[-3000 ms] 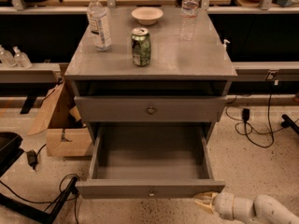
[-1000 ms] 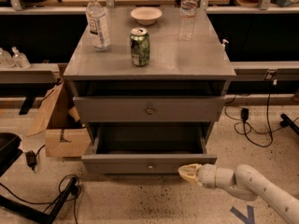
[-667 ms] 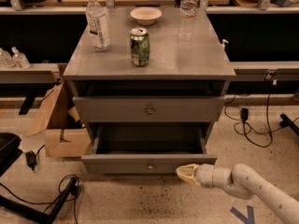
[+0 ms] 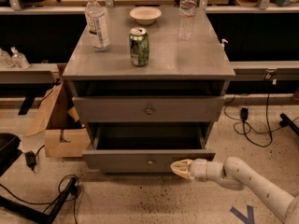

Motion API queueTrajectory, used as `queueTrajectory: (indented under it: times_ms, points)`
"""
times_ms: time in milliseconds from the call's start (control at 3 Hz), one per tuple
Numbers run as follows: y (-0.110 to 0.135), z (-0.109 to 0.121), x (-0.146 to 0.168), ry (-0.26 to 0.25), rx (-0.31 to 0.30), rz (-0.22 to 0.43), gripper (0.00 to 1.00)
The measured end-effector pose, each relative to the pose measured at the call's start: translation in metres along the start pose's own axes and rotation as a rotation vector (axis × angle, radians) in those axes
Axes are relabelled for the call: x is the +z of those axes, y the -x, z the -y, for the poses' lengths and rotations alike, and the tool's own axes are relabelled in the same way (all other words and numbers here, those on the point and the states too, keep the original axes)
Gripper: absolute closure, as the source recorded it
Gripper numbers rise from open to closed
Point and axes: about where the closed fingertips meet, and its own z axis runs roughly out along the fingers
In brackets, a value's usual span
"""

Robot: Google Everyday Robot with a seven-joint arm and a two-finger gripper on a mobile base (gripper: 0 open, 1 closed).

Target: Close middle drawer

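Observing the middle drawer point(image 4: 121, 161) standing partly pulled out in the grey cabinet point(image 4: 187, 64), below a shut upper drawer point(image 4: 117, 110). Noting a flat grey wooden front panel, plain and matt, carrying one small round knob point(image 4: 150, 161) at its centre; seeing behind the panel a deep box, dark inside, with the side walls running back into the cabinet opening. Recording the panel sitting level and square to the cabinet face. Finding the gripper point(image 4: 180, 168) low on the right, at the lower right part of the drawer front, just beside the knob's right; cream fingers appearing drawn together into one tapered point aimed at the panel, with contact looking likely but not being certain. Tracing the white arm point(image 4: 252, 183) reaching in from the bottom right corner over the speckled floor. Logging on the cabinet top a green can point(image 4: 139, 46), two clear bottles point(image 4: 97, 22) point(image 4: 188, 7) and a pale bowl point(image 4: 145, 15), all upright. Noting a cardboard box point(image 4: 65, 141) just beside the cabinet's left.
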Motion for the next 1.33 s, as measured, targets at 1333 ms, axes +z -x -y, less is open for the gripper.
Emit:
queueTrajectory:
  times_ms: [1333]
  points:
    - [0.022,0.052,0.002,-0.022,-0.05,0.036,1.0]
